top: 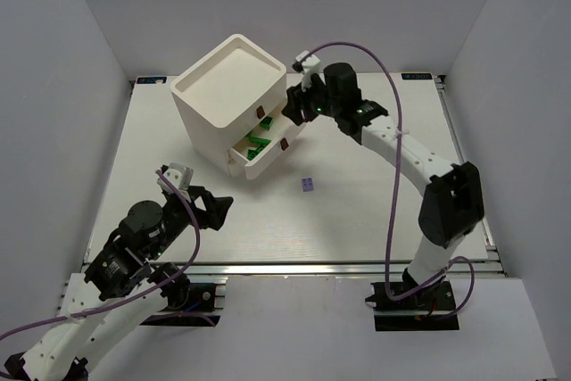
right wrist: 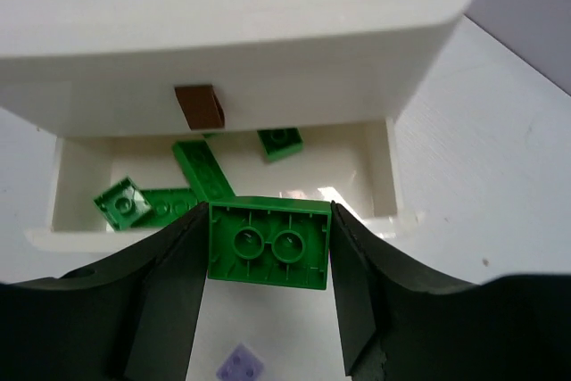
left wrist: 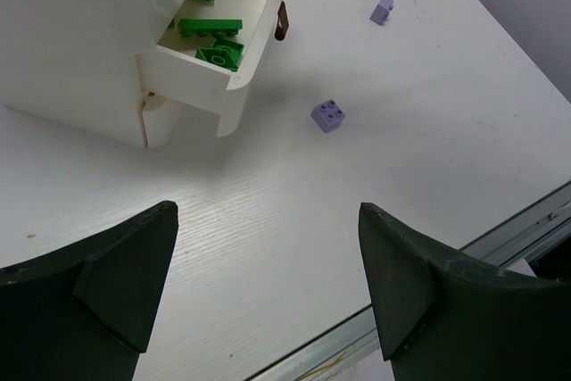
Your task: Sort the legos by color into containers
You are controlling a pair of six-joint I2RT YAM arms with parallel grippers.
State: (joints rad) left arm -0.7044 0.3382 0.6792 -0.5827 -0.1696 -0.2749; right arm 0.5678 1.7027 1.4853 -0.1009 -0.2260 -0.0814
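The green brick (right wrist: pixel 268 243) was pinched between the right gripper's (top: pixel 293 109) jaws, right over the open drawer (right wrist: pixel 385 167) of the cabinet (top: pixel 227 86). A few more green bricks (right wrist: pixel 203 171) lay inside it. Two purple bricks (left wrist: pixel 328 115) sat loose on the table (left wrist: pixel 428 176), well apart. The left gripper (left wrist: pixel 268 283) hung wide open above the table, holding nothing.

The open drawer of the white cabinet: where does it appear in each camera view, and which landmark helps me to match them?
Top external: open drawer just left of centre, sticking out of the white cabinet.
Left wrist: drawer at the top left.
Right wrist: drawer across the middle, above the big green brick.
Shared landmark: the small green bricks lying inside it.
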